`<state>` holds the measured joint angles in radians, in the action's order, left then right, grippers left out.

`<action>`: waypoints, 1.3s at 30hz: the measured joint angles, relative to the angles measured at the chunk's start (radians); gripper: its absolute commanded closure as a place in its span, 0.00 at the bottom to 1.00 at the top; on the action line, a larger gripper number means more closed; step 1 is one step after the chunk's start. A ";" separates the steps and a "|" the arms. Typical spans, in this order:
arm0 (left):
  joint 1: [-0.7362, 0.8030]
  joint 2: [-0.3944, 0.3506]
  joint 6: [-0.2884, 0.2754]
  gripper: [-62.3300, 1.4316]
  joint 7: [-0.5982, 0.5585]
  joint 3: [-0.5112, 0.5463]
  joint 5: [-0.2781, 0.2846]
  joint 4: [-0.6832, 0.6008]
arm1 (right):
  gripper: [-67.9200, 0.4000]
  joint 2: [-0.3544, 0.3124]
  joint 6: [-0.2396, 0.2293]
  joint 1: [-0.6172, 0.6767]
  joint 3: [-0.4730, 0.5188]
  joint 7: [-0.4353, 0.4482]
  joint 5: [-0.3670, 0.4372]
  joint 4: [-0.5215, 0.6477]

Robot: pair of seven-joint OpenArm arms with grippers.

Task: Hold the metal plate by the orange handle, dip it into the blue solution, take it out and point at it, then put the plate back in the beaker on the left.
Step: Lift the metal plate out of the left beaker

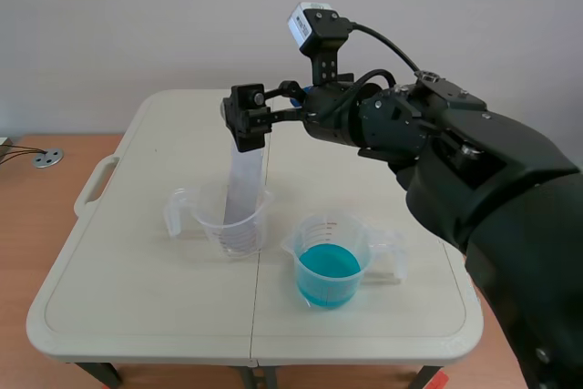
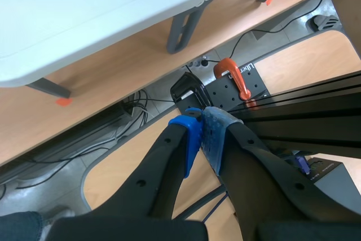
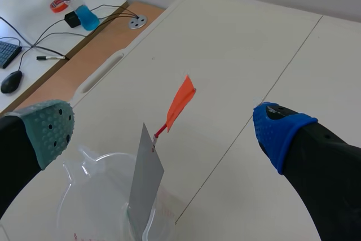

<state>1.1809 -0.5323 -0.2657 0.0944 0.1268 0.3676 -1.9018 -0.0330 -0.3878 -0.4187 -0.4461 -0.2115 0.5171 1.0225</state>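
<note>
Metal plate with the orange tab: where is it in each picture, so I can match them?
Scene view: the metal plate stands tilted in the clear beaker, its top hidden behind the right arm's jaws.
Left wrist view: not in it.
Right wrist view: the metal plate rises from the clear beaker between the open jaws.
Shared landmark: the white table, in all three.

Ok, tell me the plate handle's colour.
The handle is orange, clearest in the right wrist view.

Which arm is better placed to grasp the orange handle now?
The right. The right pincer is open with the orange handle between its fingers; the left pincer is shut, away from the table.
</note>
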 measured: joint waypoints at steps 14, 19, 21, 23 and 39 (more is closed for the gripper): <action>-0.006 0.000 0.000 0.95 0.010 0.000 0.000 0.000 | 0.02 0.058 0.000 -0.080 -0.007 -0.009 0.000 -0.130; -0.006 0.000 0.000 0.95 0.010 0.000 0.000 0.000 | 0.02 0.077 -0.005 -0.098 -0.008 -0.025 0.000 -0.168; -0.006 0.000 0.000 0.95 0.010 0.000 0.000 0.000 | 0.02 0.077 -0.005 -0.098 -0.008 -0.025 0.000 -0.168; -0.006 0.000 0.000 0.95 0.010 0.000 0.000 0.000 | 0.07 0.077 -0.005 -0.098 -0.015 -0.025 0.000 -0.168; -0.006 0.000 0.000 0.95 0.011 0.000 0.000 0.000 | 0.42 0.077 -0.005 -0.098 -0.040 -0.025 0.000 -0.168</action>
<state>1.1744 -0.5323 -0.2657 0.1051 0.1268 0.3676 -1.9018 0.0441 -0.3927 -0.5171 -0.4866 -0.2363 0.5171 0.8543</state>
